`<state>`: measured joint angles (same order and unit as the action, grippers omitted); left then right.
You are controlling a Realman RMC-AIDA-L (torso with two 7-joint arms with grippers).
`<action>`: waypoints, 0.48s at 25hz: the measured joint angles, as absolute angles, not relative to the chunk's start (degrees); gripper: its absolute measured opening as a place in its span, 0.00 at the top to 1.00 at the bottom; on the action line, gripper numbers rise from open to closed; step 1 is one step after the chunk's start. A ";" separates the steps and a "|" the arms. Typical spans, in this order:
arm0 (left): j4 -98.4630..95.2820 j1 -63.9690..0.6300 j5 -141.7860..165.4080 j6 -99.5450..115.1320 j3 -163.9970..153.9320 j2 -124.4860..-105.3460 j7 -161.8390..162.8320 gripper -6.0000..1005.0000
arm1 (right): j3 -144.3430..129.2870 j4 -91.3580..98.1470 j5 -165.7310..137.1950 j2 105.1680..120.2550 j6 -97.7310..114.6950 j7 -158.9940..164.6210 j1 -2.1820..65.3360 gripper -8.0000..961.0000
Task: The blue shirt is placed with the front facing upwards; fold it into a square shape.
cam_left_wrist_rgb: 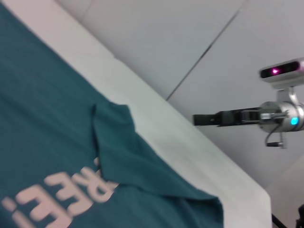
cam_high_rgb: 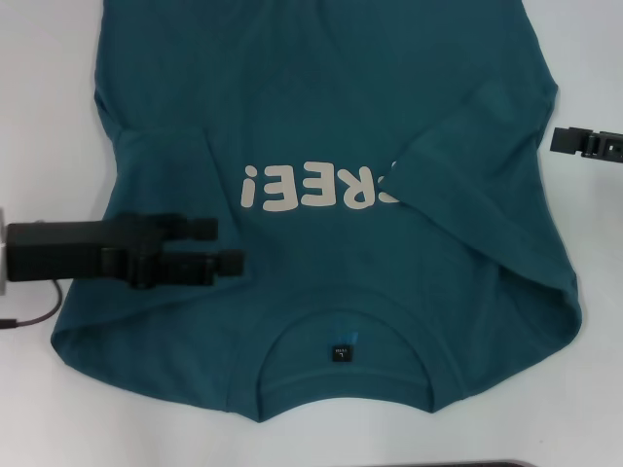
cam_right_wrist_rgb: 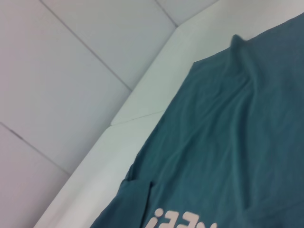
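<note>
**Blue shirt, sleeves folded in, arms withdrawn to the sides**

Item: blue shirt (cam_high_rgb: 321, 195), front up on the white table (cam_high_rgb: 39, 78), collar (cam_high_rgb: 343, 350) nearest the robot. Both sleeves lie folded over the body, the right one covering the start of the lettering (cam_high_rgb: 316, 185), likely to square the outline. Left gripper (cam_high_rgb: 229, 245) hovers over the shirt's left part, fingers open, holding nothing. Right gripper (cam_high_rgb: 555, 139) off the right edge; finger state cannot be told
</note>
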<state>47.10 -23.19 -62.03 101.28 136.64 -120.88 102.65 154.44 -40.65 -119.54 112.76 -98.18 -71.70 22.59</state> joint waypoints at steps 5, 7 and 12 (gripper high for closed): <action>47.00 -20.60 -61.37 100.91 137.42 -118.87 104.83 0.10 | 152.66 -40.45 -119.64 112.75 -99.47 -71.81 22.59 0.24; 46.96 -19.30 -61.29 101.08 139.08 -118.01 105.47 0.10 | 152.18 -40.34 -119.68 112.74 -99.58 -71.65 22.58 0.25; 46.60 -16.95 -60.74 101.50 142.65 -115.62 107.82 0.10 | 152.37 -40.30 -119.70 112.80 -99.61 -71.61 22.63 0.26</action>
<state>46.61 -16.95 -60.74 101.50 142.65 -115.62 107.82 152.37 -40.30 -119.70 112.80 -99.61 -71.61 22.63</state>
